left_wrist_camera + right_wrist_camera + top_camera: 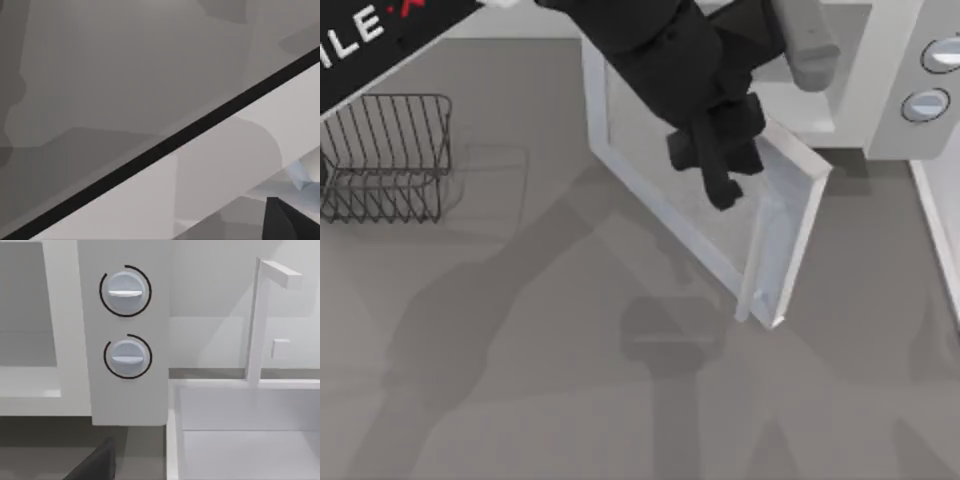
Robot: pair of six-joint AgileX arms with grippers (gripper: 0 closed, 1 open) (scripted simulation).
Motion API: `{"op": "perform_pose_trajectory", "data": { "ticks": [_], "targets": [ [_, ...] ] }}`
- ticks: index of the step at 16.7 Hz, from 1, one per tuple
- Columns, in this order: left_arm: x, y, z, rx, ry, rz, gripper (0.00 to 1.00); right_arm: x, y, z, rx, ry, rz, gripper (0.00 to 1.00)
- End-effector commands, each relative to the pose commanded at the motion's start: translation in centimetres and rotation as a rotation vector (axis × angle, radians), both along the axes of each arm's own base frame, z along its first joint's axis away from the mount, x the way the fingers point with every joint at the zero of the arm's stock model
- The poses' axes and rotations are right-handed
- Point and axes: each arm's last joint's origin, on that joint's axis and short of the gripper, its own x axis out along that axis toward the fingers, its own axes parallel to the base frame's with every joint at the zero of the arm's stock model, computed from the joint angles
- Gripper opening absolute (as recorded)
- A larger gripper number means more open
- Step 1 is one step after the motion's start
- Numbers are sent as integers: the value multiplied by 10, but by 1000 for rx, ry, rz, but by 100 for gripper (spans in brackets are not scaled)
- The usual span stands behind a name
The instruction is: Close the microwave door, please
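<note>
The microwave (895,60) stands at the table's far right, its two knobs (926,104) facing front. The microwave door (720,240) is swung wide open toward the table's middle, with its pale bar handle (757,265) at the free edge. My left gripper (720,178) reaches down from the back and sits over the door's window side, close to or touching the panel. The left wrist view has a white panel (125,200) with a black strip very near. In the right wrist view both knobs (125,290) and the cavity opening (25,315) lie some way off.
A dark wire rack (390,155) stands at the far left. A white sink (250,440) with a faucet (260,320) adjoins the microwave on the right, and its rim (935,230) runs along the table's right edge. Open grey tabletop lies in front of the door.
</note>
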Motion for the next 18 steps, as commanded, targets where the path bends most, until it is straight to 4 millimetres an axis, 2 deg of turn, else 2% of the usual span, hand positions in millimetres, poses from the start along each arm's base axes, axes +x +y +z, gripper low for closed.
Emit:
{"op": "perform_pose_trajectory", "data": {
  "ticks": [4, 9, 14, 18],
  "targets": [
    [29, 1, -23, 20, 3, 94, 0, 0, 0, 0, 0, 0, 0, 100],
    [27, 0, -22, 16, 2, 84, 0, 0, 0, 0, 0, 0, 0, 100],
    [3, -24, 0, -95, -78, -53, 0, 0, 0, 0, 0, 0, 0, 100],
    [8, -29, -1, -89, -80, -26, 0, 0, 0, 0, 0, 0, 0, 100]
  ]
}}
